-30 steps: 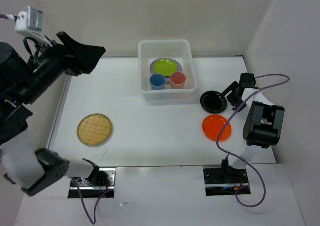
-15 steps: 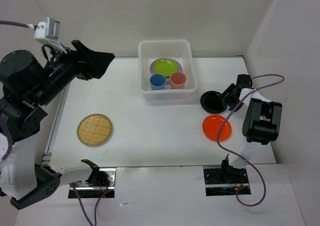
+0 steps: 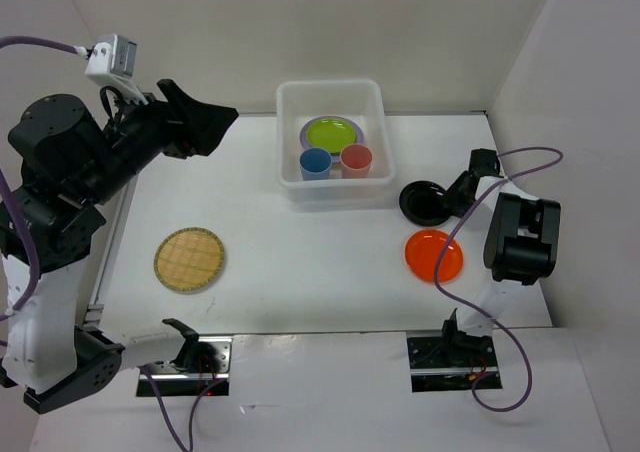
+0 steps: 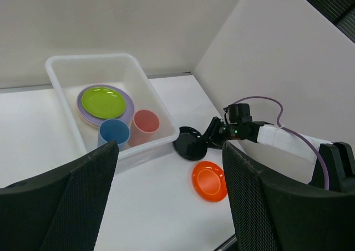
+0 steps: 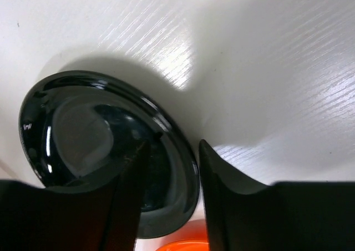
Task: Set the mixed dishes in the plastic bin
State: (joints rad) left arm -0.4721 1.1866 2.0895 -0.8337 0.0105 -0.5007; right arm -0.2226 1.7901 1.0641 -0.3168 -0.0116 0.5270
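The right wrist view is tight. The black plate is partly covered by the right end effector's own fingers, and the orange plate shows only as a sliver at the bottom edge. One finger lies over the plate's inner slope and the other sits outside its rim, so the jaws straddle the rim. The rim looks to touch the outer finger, but I cannot tell whether it is actually pinched.

In the plastic bin, the lavender plate shows only as a thin ring, because the lime green plate lies flat on top of it. The blue cup and pink cup stand upright side by side against the bin's near wall, mouths up.

The right arm reaches low across the counter, its wrist down at the black plate's right edge. The left arm is raised high over the counter's far left. Its left end effector is aimed toward the bin with its jaws spread wide and nothing between them.

The black, orange and bamboo plate all lie flat on the counter, face up. The orange plate is just nearer than the black one, and the bamboo plate is well apart at the left.
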